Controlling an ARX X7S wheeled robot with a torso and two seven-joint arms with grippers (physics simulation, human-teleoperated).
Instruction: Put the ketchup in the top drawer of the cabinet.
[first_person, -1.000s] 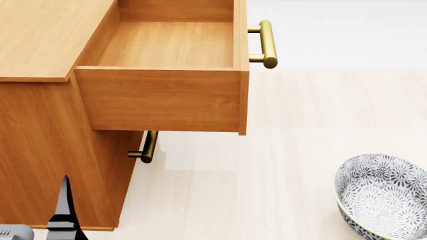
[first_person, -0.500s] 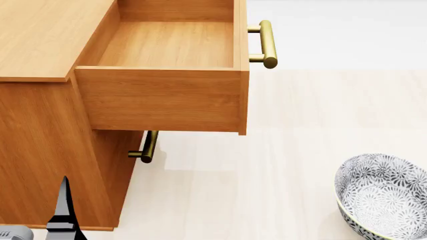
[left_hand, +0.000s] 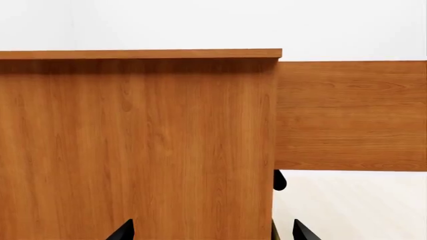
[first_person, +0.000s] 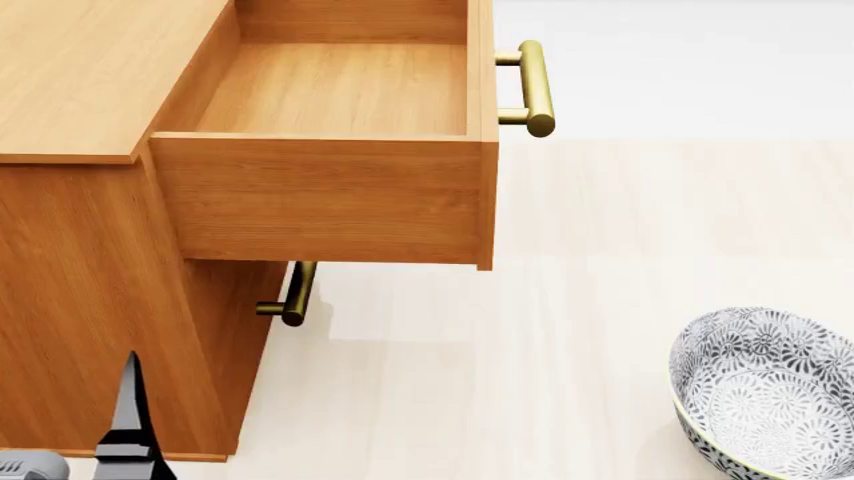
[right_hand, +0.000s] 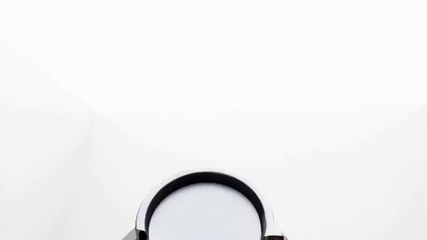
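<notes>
- The ketchup (right_hand: 203, 212) shows only in the right wrist view, end-on: a round, pale silvery top ringed by a dark, glossy rim. Its label is hidden from here.
- The right gripper (right_hand: 205, 237) has the can sitting between its fingers. Only slivers of them show, tight against the rim on either side, so they appear closed around it, with blank white behind.
- The left gripper (left_hand: 213, 232) has its fingers spread wide, two dark tips (left_hand: 122, 231) set well apart and holding nothing.
- Straight ahead of those tips stands the cabinet (left_hand: 133, 150), an orange-brown wood-grain side panel under a thin flat top.
- Beyond the far-side tip, the top drawer (left_hand: 350, 115) juts out of the cabinet front.
- From the head view the top drawer (first_person: 320, 200) is pulled out, its bare wooden floor open to view, with a brass bar handle (first_person: 531, 88) on its front.
- A lower handle (first_person: 296, 293) shows under it, just past the right finger.
- A grey-patterned bowl (first_person: 767, 390) sits on the pale surface, well apart from the cabinet (first_person: 80, 60).
</notes>
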